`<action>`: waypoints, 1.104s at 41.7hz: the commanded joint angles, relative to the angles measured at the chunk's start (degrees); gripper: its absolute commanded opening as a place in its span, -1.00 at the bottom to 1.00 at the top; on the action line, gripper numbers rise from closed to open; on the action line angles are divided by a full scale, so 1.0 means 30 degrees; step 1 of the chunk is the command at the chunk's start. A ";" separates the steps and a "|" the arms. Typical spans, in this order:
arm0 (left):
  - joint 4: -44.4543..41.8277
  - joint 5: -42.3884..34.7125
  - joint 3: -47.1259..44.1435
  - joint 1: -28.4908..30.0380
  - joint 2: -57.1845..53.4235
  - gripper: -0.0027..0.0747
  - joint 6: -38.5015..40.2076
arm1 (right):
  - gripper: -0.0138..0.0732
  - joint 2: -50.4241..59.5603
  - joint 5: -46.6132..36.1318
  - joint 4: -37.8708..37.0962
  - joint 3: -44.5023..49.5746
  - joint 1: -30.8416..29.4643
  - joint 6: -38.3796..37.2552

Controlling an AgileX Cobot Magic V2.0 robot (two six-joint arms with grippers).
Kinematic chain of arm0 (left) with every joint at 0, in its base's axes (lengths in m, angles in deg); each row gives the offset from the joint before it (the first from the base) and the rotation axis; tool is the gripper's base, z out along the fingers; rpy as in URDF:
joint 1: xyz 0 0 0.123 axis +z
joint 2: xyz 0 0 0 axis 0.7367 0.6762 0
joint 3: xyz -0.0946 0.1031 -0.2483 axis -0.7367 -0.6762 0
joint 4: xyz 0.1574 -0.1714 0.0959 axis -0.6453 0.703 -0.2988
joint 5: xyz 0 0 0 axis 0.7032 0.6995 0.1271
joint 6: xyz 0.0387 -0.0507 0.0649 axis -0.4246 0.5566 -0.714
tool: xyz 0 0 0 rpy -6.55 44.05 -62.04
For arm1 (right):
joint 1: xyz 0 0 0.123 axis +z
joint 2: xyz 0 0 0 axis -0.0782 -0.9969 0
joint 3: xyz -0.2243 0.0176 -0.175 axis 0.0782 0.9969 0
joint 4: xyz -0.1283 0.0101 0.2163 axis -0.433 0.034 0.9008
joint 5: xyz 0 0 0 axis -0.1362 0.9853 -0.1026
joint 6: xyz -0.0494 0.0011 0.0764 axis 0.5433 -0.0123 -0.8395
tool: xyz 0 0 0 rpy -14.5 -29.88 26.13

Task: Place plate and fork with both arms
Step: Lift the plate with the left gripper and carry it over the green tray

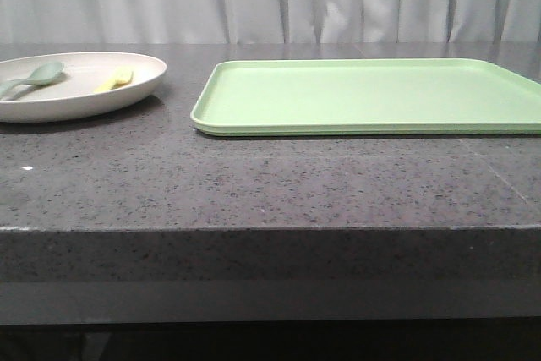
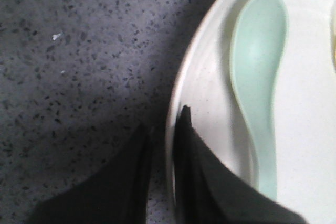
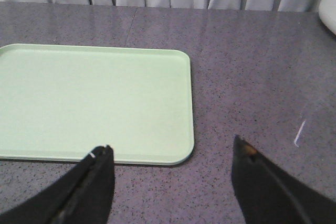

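The cream-white plate (image 1: 80,90) rests on the dark speckled table at the far left. The pale-yellow fork (image 1: 116,80) lies in it beside a grey-green spoon (image 1: 34,78). In the left wrist view my left gripper (image 2: 164,121) straddles the plate's rim (image 2: 181,95), one finger inside and one outside, closed narrowly on it. The spoon (image 2: 257,77) lies just beyond the inner finger. My right gripper (image 3: 172,144) is open and empty, above bare table near a corner of the green tray (image 3: 94,103). Neither gripper shows in the front view.
The flat light-green tray (image 1: 363,95) lies right of the plate, empty, with a narrow gap between them. The table's front edge (image 1: 270,227) runs across the front view. Grey curtains hang behind. A white rounded edge (image 3: 331,3) shows at the corner of the right wrist view.
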State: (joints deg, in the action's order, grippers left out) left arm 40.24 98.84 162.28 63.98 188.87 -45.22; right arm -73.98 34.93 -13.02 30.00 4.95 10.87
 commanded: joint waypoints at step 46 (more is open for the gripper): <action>0.2541 0.0717 0.4000 -0.2690 -0.1840 -0.98 0.6148 | 0.48 -0.0220 -0.1494 -0.0218 -0.0676 -0.0018 0.0027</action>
State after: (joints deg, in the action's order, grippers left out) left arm 44.45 99.09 171.37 58.70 187.81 -29.77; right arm -74.03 35.05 -13.02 30.00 4.95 10.87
